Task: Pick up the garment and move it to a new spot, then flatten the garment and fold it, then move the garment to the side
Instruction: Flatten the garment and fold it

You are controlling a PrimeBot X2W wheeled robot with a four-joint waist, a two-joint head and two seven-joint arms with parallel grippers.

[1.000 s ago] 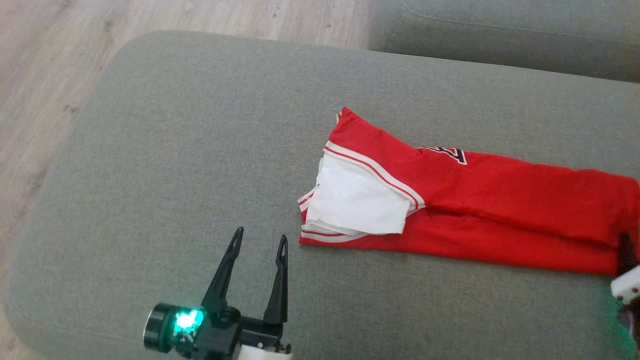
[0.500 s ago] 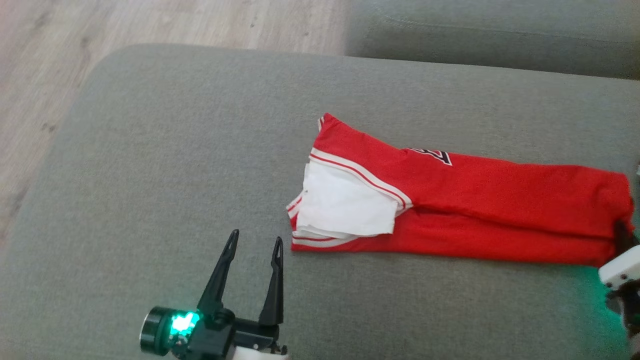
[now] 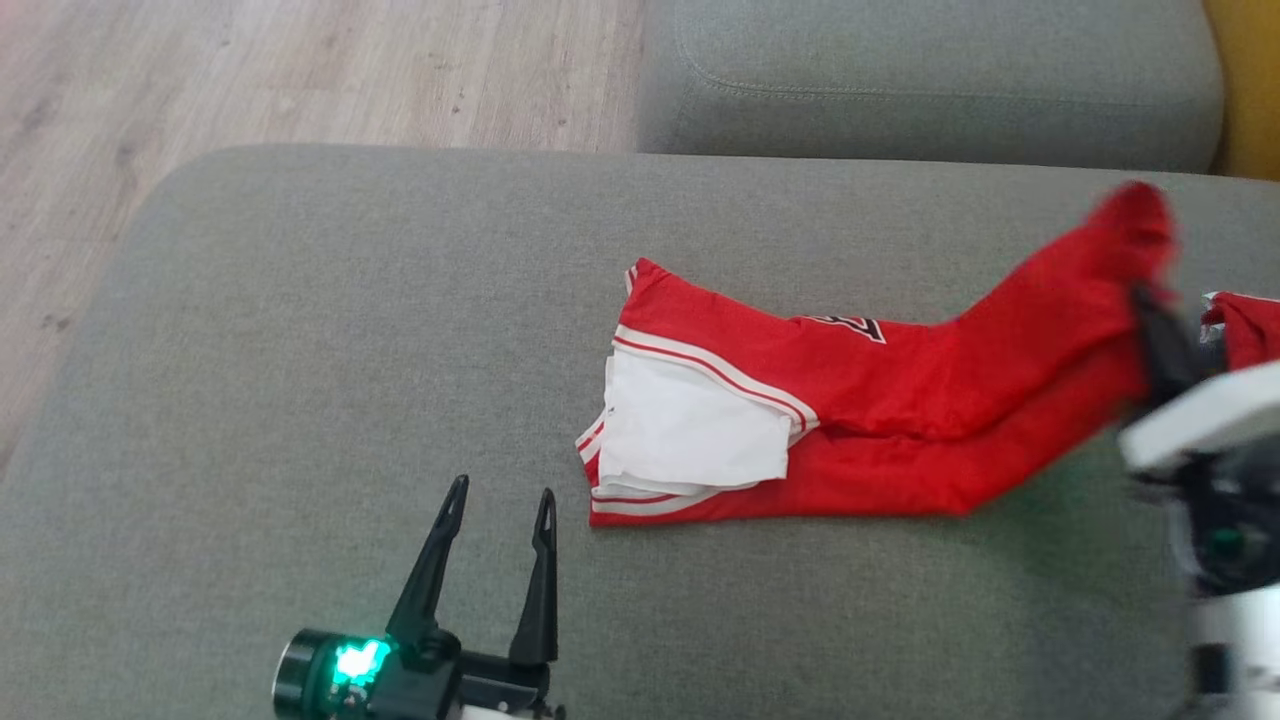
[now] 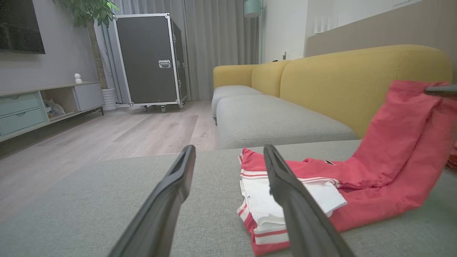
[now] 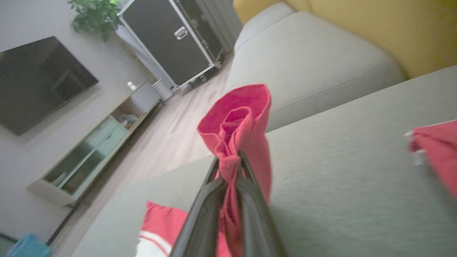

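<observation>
Hovering low over the near part of the grey cushion (image 3: 300, 350), the left gripper (image 3: 502, 490) has its fingers spread and empty. Just beyond lies the red garment (image 3: 880, 400), its far right end pinched and held up by the right gripper (image 5: 229, 159). Wood floor (image 3: 300, 70) lies behind.

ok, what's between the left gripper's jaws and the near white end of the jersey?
Nothing. In the head view, a short stretch of bare grey sofa cushion separates the open left gripper from the white-lined end of the red jersey.
</observation>
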